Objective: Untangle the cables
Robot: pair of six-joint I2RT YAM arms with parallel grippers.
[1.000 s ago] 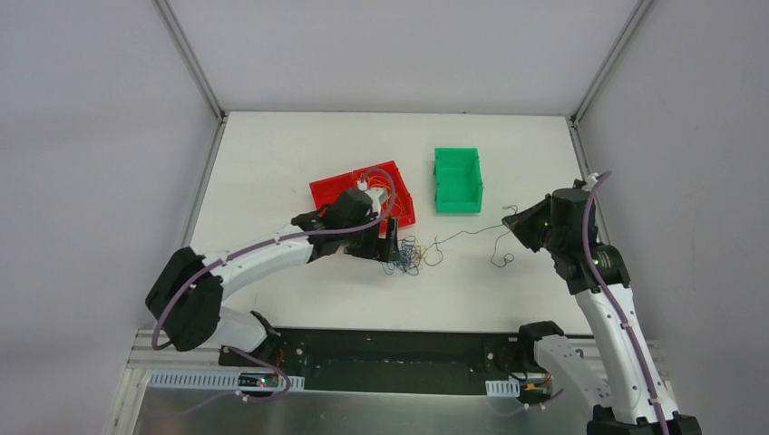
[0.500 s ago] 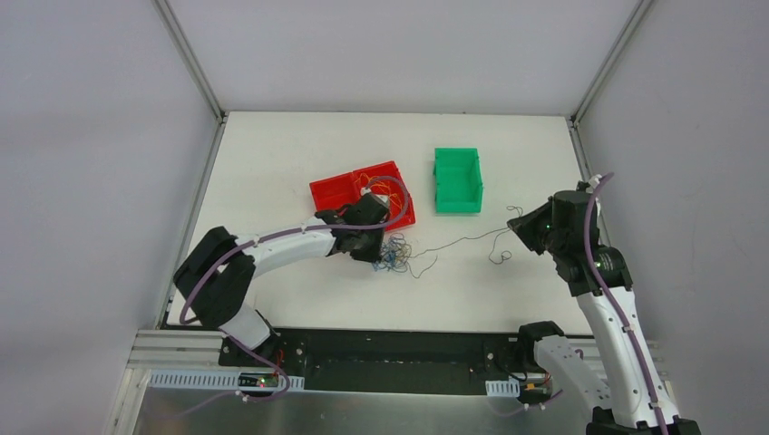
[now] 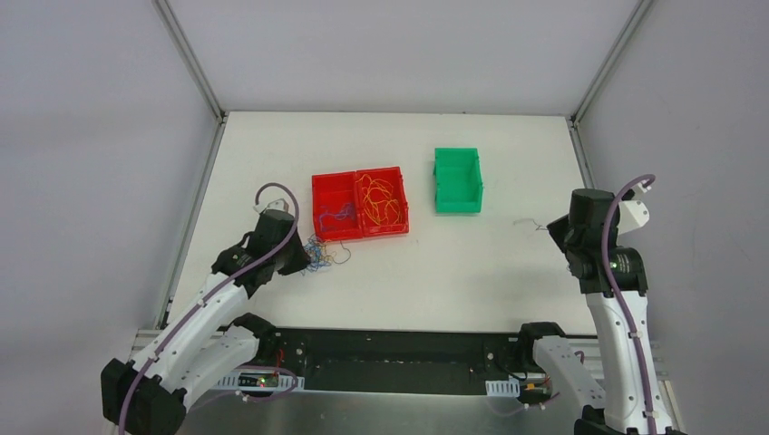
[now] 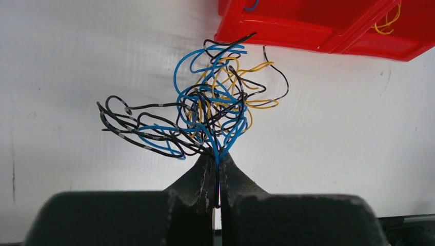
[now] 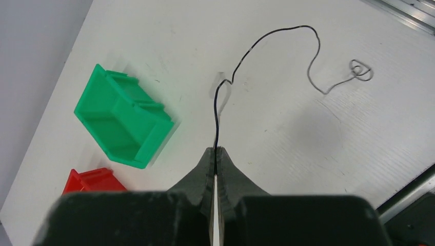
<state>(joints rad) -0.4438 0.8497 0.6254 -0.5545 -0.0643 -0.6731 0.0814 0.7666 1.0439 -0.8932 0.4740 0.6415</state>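
The cables are a loose tangle of blue, black and yellow wires lying on the white table just in front of the red bin. My left gripper is shut on the tangle's near strands. From above, the tangle sits by the bin's front left corner, with the left gripper at its left side. A single black cable runs from my right gripper, which is shut on its end. That cable is apart from the tangle, beside the right gripper.
The red bin has two compartments, with blue cables in the left and yellow cables in the right. A green bin stands to its right, seen also in the right wrist view as the green bin.
The left gripper shut on the tangle and dragged it left. The right arm pulled right, and its black cable came free of the tangle.
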